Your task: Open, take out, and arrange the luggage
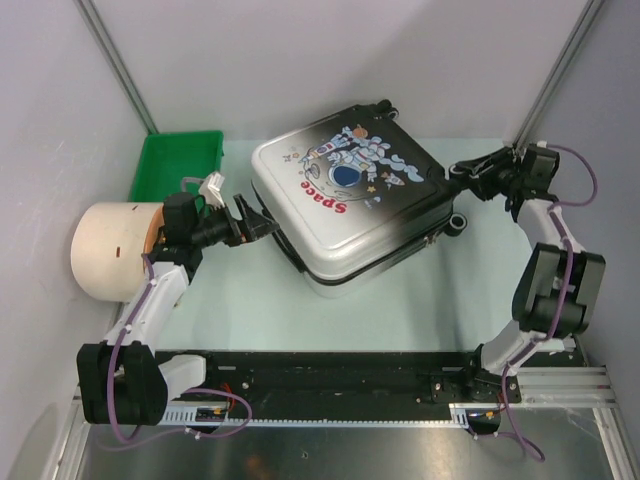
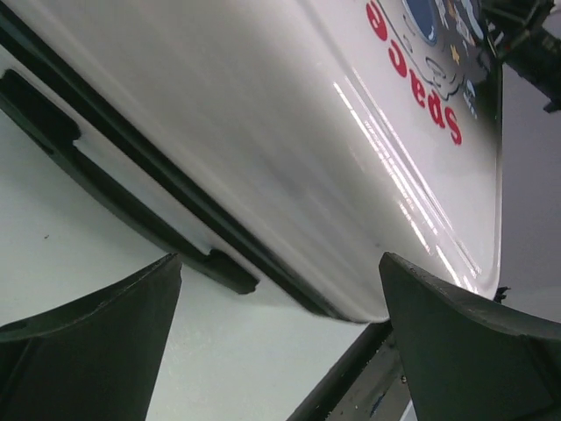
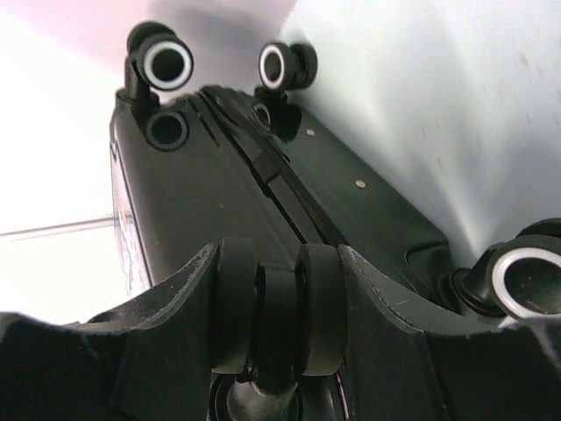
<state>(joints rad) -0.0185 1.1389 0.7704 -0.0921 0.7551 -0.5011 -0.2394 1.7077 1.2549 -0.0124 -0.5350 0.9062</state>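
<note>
The luggage lies flat and closed on the pale table, its astronaut and red "Space" print facing up. My left gripper is open at its white left corner. In the left wrist view the white shell fills the frame just beyond the spread fingers of that gripper, which hold nothing. My right gripper is at the black wheel end. In the right wrist view its fingers are half open around a black double caster wheel. The luggage's dark underside stretches away beyond it.
A green plastic tray stands at the back left. A cream cylinder lies beside my left arm. Grey walls with metal posts close in the table. A black rail runs along the near edge. Other wheels stick out.
</note>
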